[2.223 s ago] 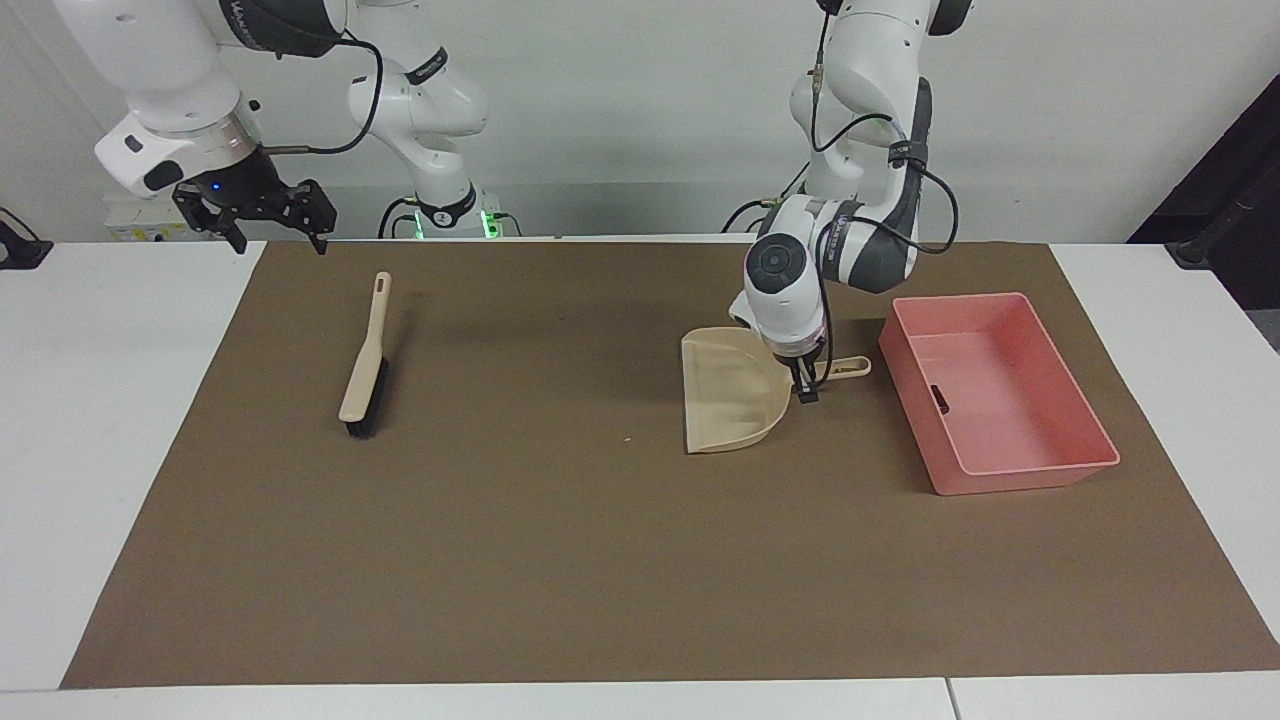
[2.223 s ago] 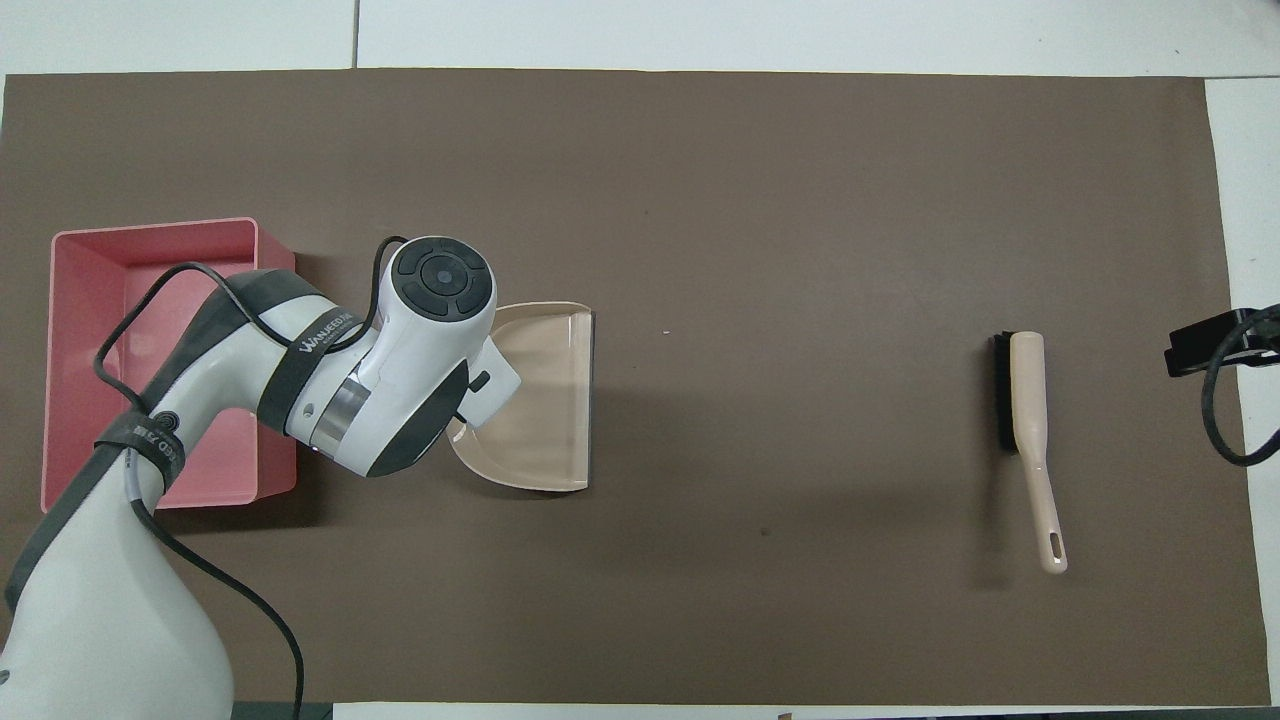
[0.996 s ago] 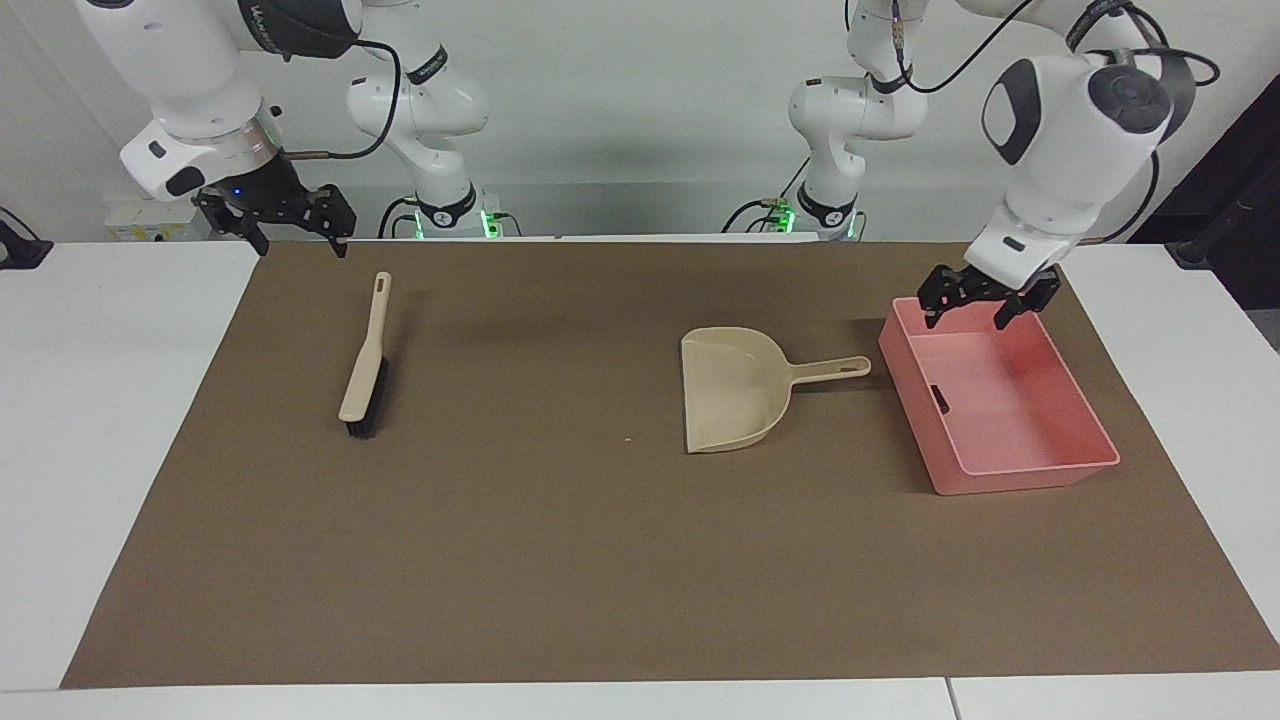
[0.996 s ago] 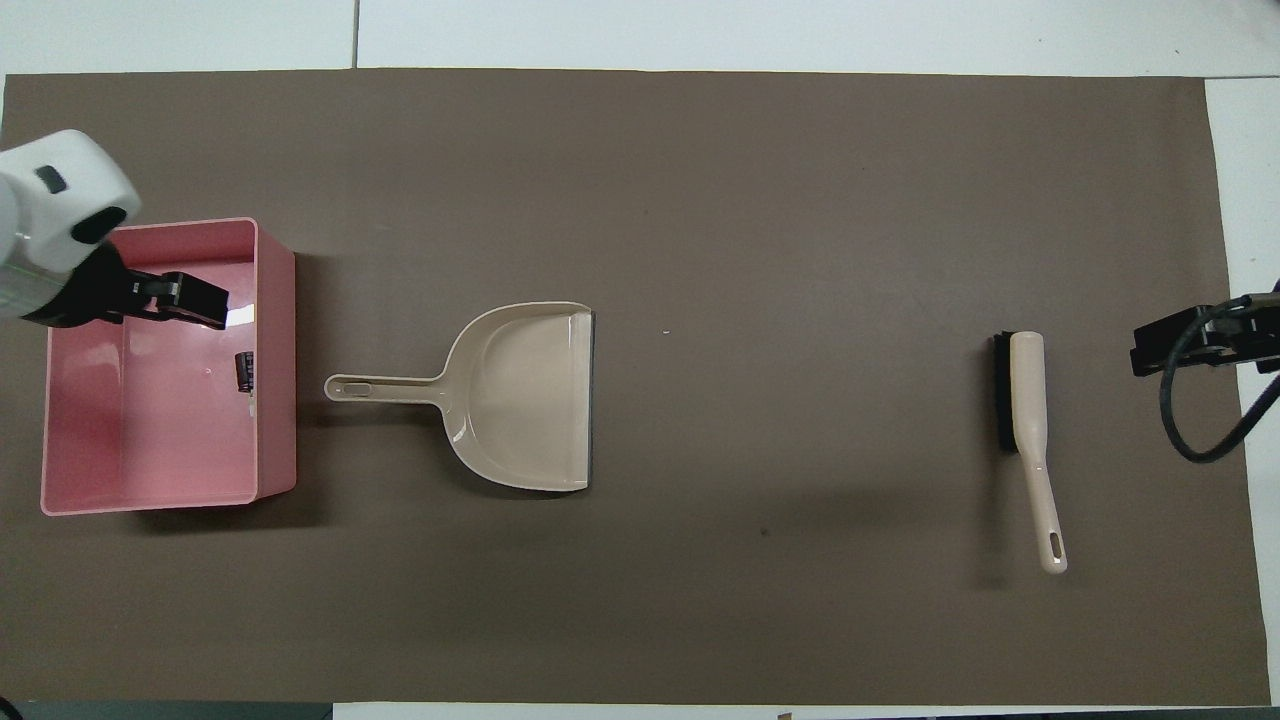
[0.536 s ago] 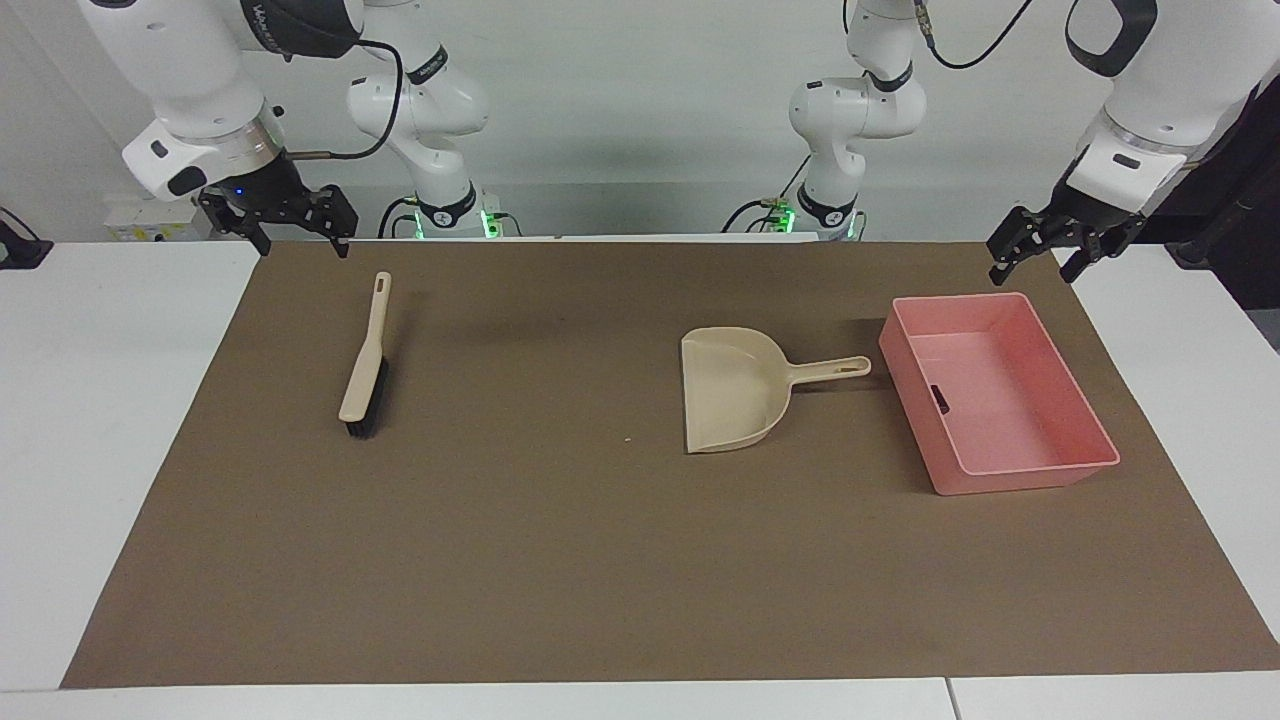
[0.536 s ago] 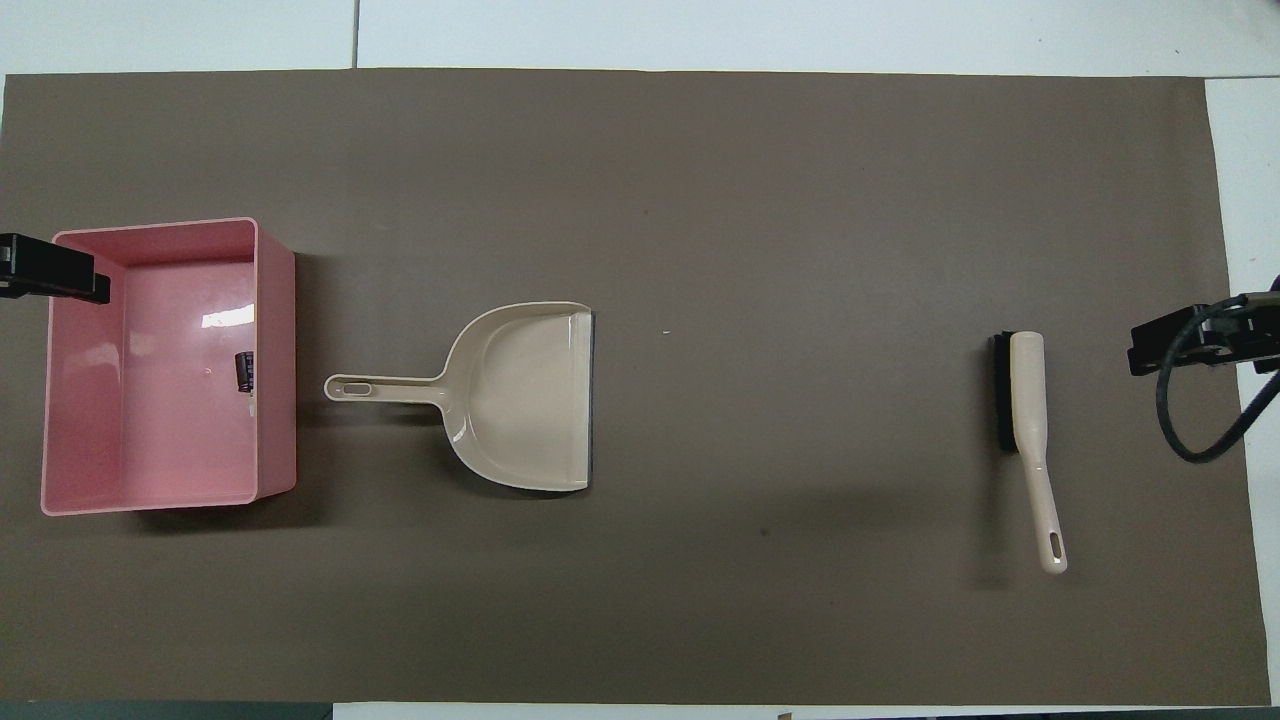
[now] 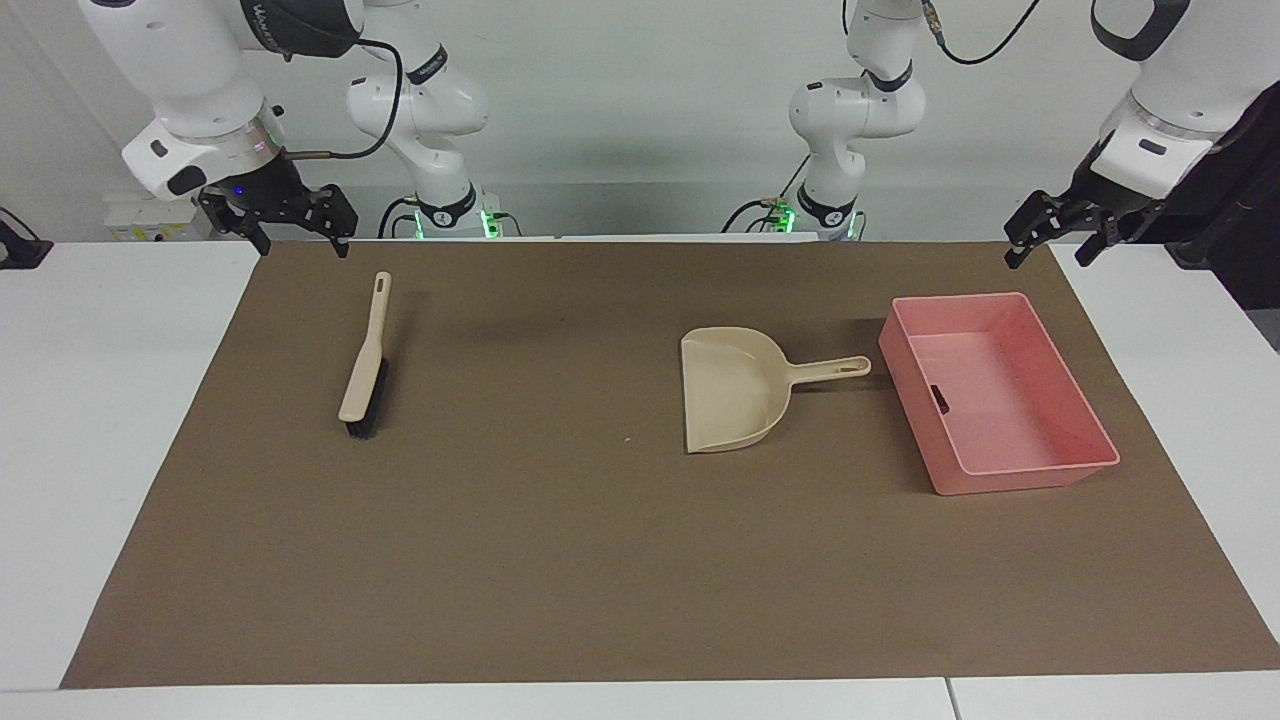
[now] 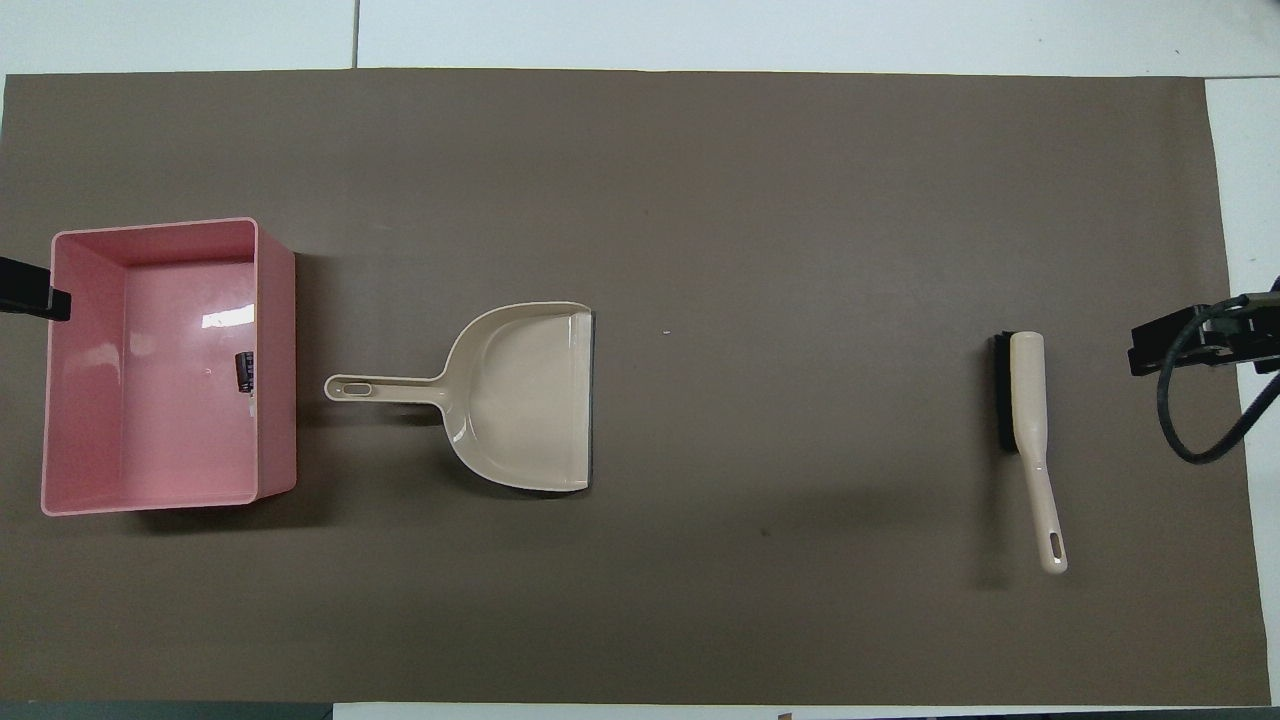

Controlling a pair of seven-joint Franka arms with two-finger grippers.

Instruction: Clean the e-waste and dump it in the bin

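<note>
The pink bin (image 7: 1030,469) sits on the brown mat at the left arm's end; it also shows in the overhead view (image 8: 276,330). A small dark chip (image 8: 243,370) lies inside it against the wall nearest the dustpan, and it also shows in the facing view (image 7: 939,399). The white block does not show clearly. My left gripper (image 7: 1052,243) is open and empty, raised over the mat's corner by the bin. My right gripper (image 7: 291,238) is open and empty, raised over the mat's edge by the brush handle.
A beige dustpan (image 7: 730,398) lies flat beside the bin, its handle pointing at the bin. A beige brush (image 7: 365,350) with black bristles lies toward the right arm's end. A tiny pale speck (image 7: 627,438) lies on the mat beside the dustpan's mouth.
My left gripper let go of the dustpan handle, rose, passed over the bin and drew back to the mat's corner. The dustpan and brush stayed put. The right arm barely moved.
</note>
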